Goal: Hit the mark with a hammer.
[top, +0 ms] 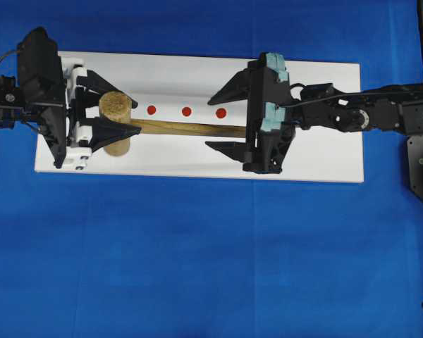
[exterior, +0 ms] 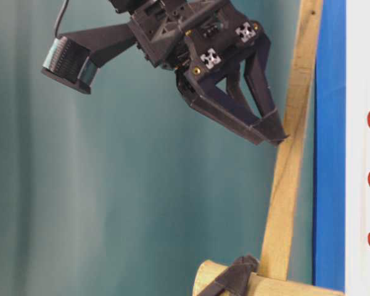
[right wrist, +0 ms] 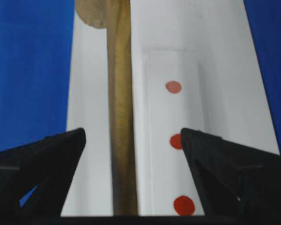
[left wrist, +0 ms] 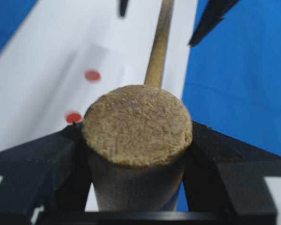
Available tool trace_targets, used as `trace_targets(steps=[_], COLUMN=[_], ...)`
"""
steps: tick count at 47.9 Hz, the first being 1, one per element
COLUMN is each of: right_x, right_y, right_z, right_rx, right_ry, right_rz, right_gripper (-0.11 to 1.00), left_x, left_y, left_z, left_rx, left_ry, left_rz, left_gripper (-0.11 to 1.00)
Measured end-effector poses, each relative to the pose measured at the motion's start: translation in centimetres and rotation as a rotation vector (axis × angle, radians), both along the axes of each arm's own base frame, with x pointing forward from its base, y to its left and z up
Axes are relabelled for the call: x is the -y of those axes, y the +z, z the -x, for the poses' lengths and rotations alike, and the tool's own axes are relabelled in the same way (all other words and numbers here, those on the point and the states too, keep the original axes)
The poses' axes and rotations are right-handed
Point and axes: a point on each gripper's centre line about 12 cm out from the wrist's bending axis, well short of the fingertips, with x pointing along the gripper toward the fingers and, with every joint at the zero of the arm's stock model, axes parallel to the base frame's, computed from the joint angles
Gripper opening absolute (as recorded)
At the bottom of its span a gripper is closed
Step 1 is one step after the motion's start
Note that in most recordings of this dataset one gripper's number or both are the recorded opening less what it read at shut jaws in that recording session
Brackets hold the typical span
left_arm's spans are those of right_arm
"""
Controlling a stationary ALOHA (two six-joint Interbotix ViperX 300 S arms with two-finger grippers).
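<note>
1. The hammer [top: 137, 125] is held above the white board [top: 324, 158], its thick cylindrical head clamped between the fingers of the left gripper [top: 123, 113] at the board's left end, with the slim handle running rightward toward the right arm.
2. The right gripper [top: 222, 121] stands wide open astride the far part of the handle; in the right wrist view both fingers are well clear of the wood on either side, so it holds nothing.
3. Progress, judged from this: the hammer is held by its head rather than its handle, and no swing looks under way. The strike itself appears not yet done.
4. Three red marks [top: 186, 111] sit in a row on the board just beside the handle; which one is the target cannot be told.
5. The overhead view alone gives the whole layout: both arms, the full hammer and all three marks together.
6. The left wrist view shows the head's rough end face squeezed between the two black fingers, a grip the overhead only hints at.
7. The table-level view shows the handle slanting relative to the board's edge, so the hammer seems wholly lifted; the overhead cannot show this.
</note>
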Motion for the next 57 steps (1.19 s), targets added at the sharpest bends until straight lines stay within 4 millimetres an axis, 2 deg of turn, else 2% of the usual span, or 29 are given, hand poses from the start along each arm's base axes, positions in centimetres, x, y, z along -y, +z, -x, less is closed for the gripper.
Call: trace_targets(steps=[20,27,43,45,47,54,57], right_x=[0.0,0.0,0.3,0.4,0.4,0.4,0.2], right_y=[0.3,0.0,-3.0,-3.0,-3.1,-3.0,-3.0], right_z=[-0.1,-0.2,-1.7,-1.8,-1.8,-1.9,-1.9], right_rx=[0.007,-0.005,-0.072,-0.069,-0.068,-0.064,-0.067], right_ry=[0.05,0.068,0.081,0.073,0.073,0.075,0.083], right_rz=[0.114,0.147,0.205,0.214,0.221,0.226,0.225], right_gripper=[0.89,0.89,0.87,0.83,0.74,0.29,0.14], left_x=[0.0,-0.1,0.7,0.9,1.0,1.2,1.1], left_y=[0.2,0.1,0.4,0.5,0.5,0.7,0.6], left_z=[-0.2,-0.2,-0.4,-0.5,-0.5,-0.6,-0.6], left_rx=[0.024,0.027,0.029,0.029,0.028,0.032,0.031], left_ry=[0.255,0.299,0.282,0.278,0.274,0.269,0.271], left_rz=[0.585,0.677,0.707,0.709,0.708,0.715,0.718], left_gripper=[0.45,0.45,0.45,0.45,0.45,0.45,0.45])
